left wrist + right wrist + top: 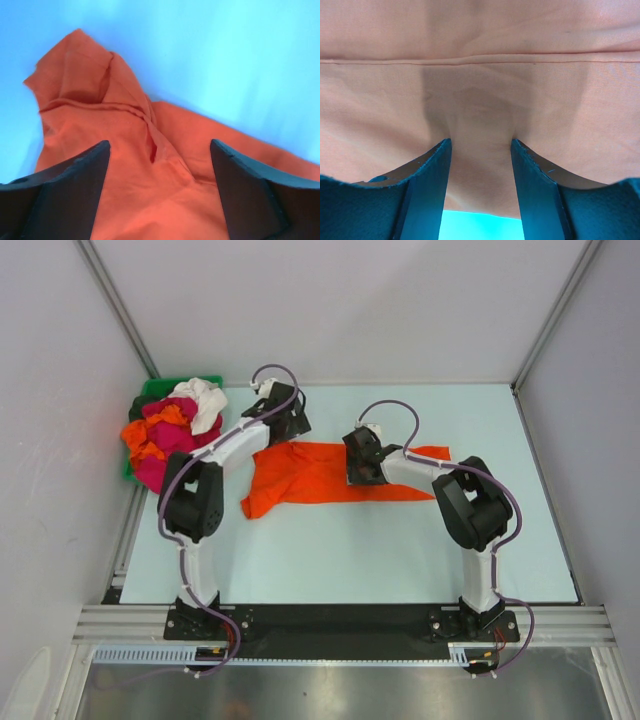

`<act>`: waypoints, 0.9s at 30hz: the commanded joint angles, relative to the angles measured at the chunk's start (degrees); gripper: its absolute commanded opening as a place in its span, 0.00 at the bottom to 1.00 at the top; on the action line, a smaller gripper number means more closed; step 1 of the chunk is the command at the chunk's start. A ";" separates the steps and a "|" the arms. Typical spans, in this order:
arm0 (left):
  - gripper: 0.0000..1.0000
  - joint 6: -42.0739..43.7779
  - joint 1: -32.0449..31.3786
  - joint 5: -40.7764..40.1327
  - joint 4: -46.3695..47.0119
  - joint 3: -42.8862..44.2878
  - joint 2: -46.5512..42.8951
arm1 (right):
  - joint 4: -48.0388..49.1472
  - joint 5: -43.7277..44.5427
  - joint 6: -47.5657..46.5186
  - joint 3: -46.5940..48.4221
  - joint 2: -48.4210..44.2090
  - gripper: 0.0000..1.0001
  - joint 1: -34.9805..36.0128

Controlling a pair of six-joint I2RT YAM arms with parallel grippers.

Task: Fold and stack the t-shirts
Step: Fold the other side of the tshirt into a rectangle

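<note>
Right fingers (427,185) are part open over the orange t-shirt (310,475), which is lying spread across the middle of the tabletop (400,550). Farther back, left fingers (65,190) are hovering wide apart over its crumpled end. At the far left corner, a green bin (152,388) is holding piled shirts (170,435).

A t-shirt (310,472) lies on the table (400,550), right of the bin (152,388).

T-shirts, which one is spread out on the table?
The orange t-shirt stretched across the middle of the table. The magenta, white and other orange ones sit crumpled in a heap at the green bin.
</note>
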 commanded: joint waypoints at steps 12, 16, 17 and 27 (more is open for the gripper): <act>0.19 -6.37 -2.75 -3.67 2.06 -15.44 -8.95 | 0.15 0.46 0.72 1.03 2.38 0.56 1.10; 0.22 -5.14 -1.61 -2.01 1.27 -10.35 -4.28 | -0.11 0.55 0.64 0.94 1.76 0.56 1.18; 0.23 -5.14 -1.26 -1.47 1.18 -9.55 -3.40 | -0.11 0.64 0.72 0.86 1.67 0.56 1.19; 0.22 -3.21 0.15 0.64 -1.11 2.66 5.39 | 0.50 0.46 0.64 -0.03 1.23 0.56 0.75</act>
